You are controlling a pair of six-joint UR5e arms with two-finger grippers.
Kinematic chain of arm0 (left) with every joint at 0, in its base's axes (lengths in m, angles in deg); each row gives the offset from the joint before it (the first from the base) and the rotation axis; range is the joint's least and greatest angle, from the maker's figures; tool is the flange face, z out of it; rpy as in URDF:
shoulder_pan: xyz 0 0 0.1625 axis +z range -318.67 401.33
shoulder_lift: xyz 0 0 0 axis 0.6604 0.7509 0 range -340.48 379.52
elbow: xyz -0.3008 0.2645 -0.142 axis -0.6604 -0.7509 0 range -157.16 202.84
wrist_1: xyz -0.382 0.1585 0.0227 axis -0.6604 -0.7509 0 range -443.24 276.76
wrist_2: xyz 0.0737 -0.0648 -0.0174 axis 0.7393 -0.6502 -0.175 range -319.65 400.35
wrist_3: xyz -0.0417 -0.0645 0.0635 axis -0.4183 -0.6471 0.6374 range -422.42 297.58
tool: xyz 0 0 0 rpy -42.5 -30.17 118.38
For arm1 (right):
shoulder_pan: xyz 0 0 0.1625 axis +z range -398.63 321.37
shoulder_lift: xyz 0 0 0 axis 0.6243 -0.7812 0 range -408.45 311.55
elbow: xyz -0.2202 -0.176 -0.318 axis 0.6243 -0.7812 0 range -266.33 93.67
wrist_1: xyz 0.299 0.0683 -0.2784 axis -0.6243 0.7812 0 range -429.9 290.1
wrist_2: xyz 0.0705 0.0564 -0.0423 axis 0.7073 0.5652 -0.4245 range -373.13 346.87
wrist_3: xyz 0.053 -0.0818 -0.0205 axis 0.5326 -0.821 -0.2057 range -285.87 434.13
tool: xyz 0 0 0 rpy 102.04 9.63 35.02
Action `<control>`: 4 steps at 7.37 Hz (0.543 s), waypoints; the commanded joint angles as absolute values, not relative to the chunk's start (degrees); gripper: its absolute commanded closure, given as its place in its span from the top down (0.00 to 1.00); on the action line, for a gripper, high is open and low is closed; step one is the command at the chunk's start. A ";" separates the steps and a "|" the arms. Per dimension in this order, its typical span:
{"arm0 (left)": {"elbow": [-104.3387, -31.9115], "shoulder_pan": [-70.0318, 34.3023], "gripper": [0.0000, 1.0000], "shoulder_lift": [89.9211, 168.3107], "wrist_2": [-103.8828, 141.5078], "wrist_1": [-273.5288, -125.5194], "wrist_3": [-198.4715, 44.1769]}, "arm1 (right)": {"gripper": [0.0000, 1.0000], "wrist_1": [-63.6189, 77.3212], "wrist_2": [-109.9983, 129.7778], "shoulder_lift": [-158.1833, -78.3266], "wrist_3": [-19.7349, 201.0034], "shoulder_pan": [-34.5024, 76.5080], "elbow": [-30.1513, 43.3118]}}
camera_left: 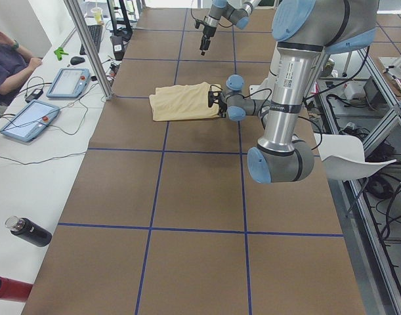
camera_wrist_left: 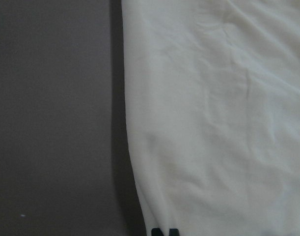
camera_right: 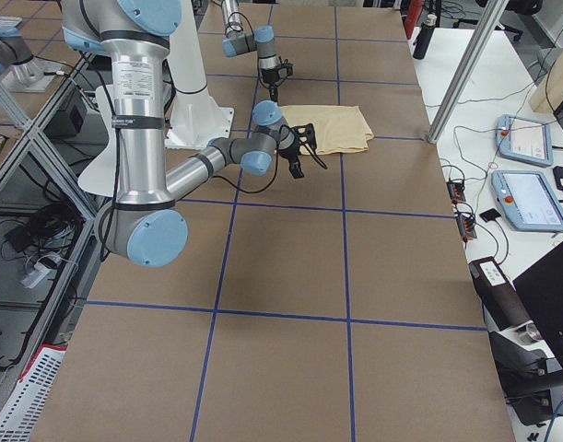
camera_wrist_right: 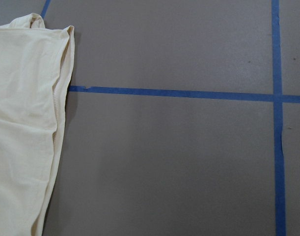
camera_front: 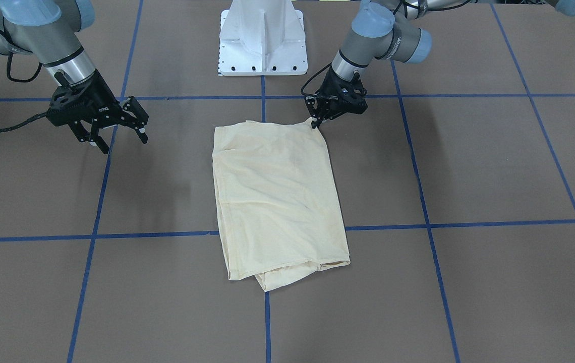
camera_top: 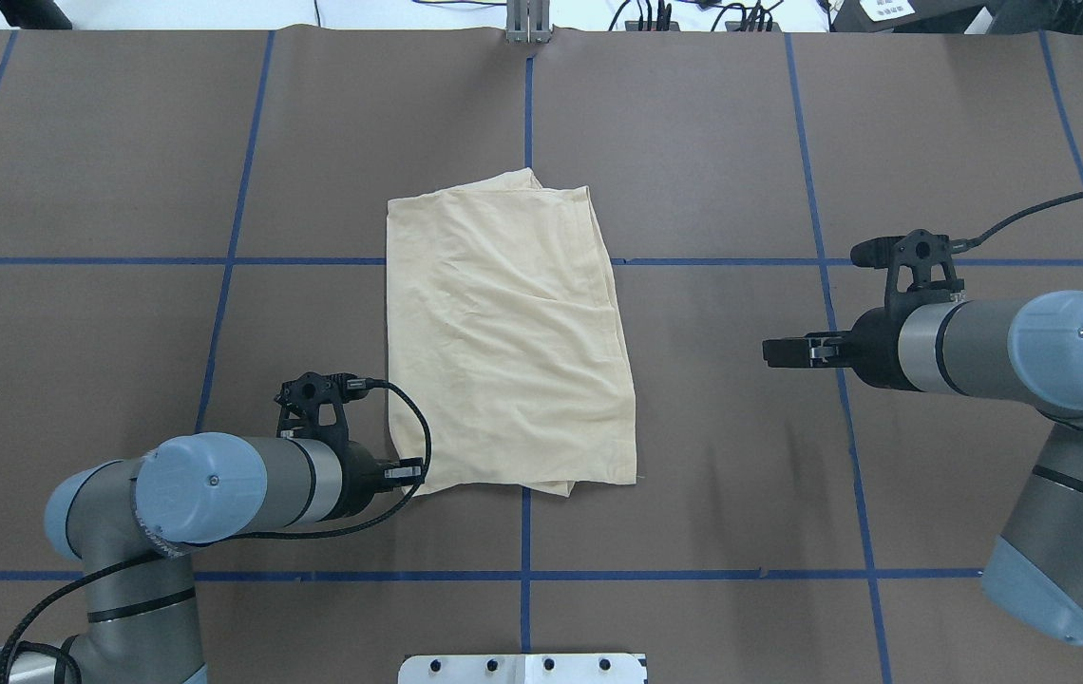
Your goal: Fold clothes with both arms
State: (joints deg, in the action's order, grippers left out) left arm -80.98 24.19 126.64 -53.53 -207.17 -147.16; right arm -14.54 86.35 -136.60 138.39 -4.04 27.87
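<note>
Left end effector pinched, right end effector spread.

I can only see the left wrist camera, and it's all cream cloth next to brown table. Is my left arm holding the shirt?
Observer: Looks like it. In the front-facing view the left gripper has its fingers pinched on the corner of the shirt closest to the robot, on its left side.
Operator: Where did my other arm go?
Observer: The right gripper hangs over bare table on the shirt's other side, apart from the shirt, fingers open.
Operator: Is the shirt folded at all?
Observer: Partly. It lies as a long rectangle, plain side up, with no sleeves sticking out. An under layer pokes out at the end away from the robot.
</note>
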 commanded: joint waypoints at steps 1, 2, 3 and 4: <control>-81.13 24.19 0.00 126.75 -53.52 -207.17 -147.23 | 1.00 -11.30 86.01 -130.50 144.92 -4.35 25.58; -81.22 24.19 0.00 126.84 -53.52 -207.17 -147.32 | 0.99 -0.83 83.40 -123.14 150.63 -6.27 25.38; -81.31 24.19 0.00 126.84 -53.52 -207.17 -147.23 | 0.97 5.36 78.41 -118.63 157.30 -10.37 25.30; -81.39 24.19 0.00 126.75 -53.52 -207.17 -147.32 | 0.96 8.21 76.36 -115.45 165.02 -13.72 24.77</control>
